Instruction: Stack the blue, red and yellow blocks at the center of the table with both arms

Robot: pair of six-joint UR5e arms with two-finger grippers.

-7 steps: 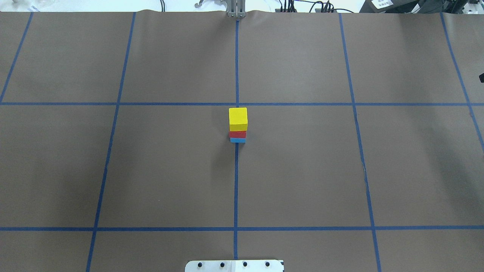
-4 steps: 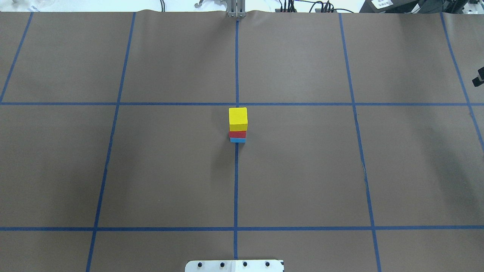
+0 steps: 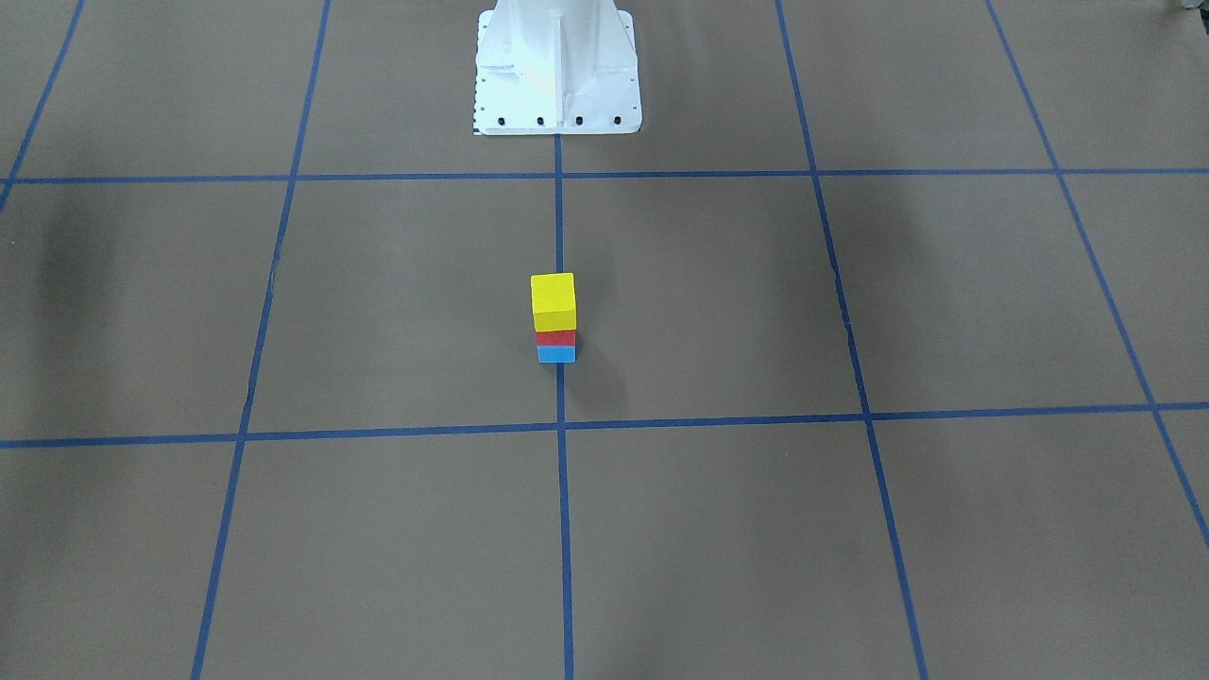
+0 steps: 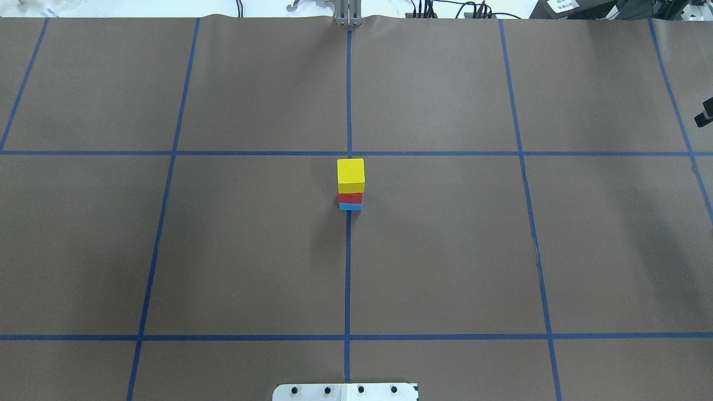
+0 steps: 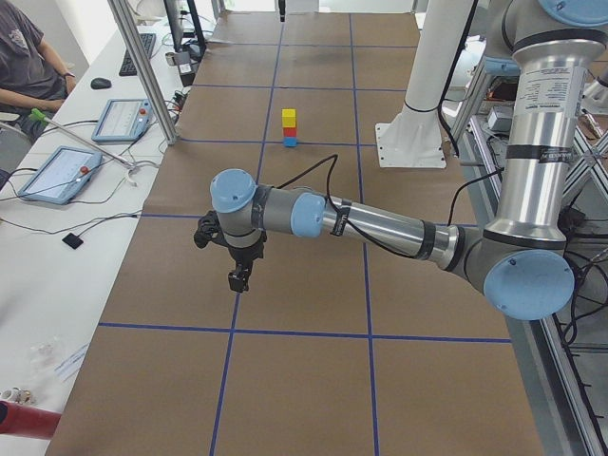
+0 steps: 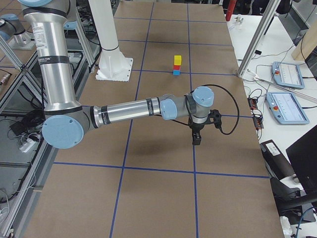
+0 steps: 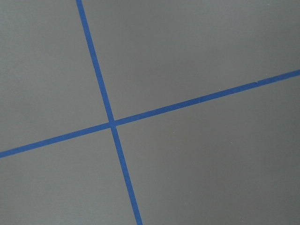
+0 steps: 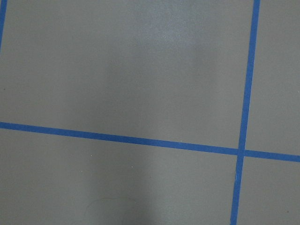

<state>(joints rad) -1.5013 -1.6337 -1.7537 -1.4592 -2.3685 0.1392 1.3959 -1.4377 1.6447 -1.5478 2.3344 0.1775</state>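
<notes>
A yellow block (image 4: 350,171) sits on a red block (image 4: 350,197), which sits on a blue block (image 4: 350,206). The stack stands upright at the table's centre on the middle blue tape line, and also shows in the front view (image 3: 553,297). My left gripper (image 5: 239,278) hangs over the table's left end, far from the stack, and holds no block; I cannot tell whether it is open or shut. My right gripper (image 6: 196,140) hangs over the right end, also without a block; only a dark sliver of it (image 4: 706,113) shows overhead. Both wrist views show only table and tape.
The white robot base (image 3: 557,76) stands at the table's near edge, in front of the stack. Tablets (image 5: 57,171) and cables lie on the operators' side, with metal posts (image 5: 142,66) along that edge. A seated person (image 5: 28,57) is at the far corner.
The dark sliver of my right gripper has come slightly further in at the overhead view's right edge. The stack has not moved.
</notes>
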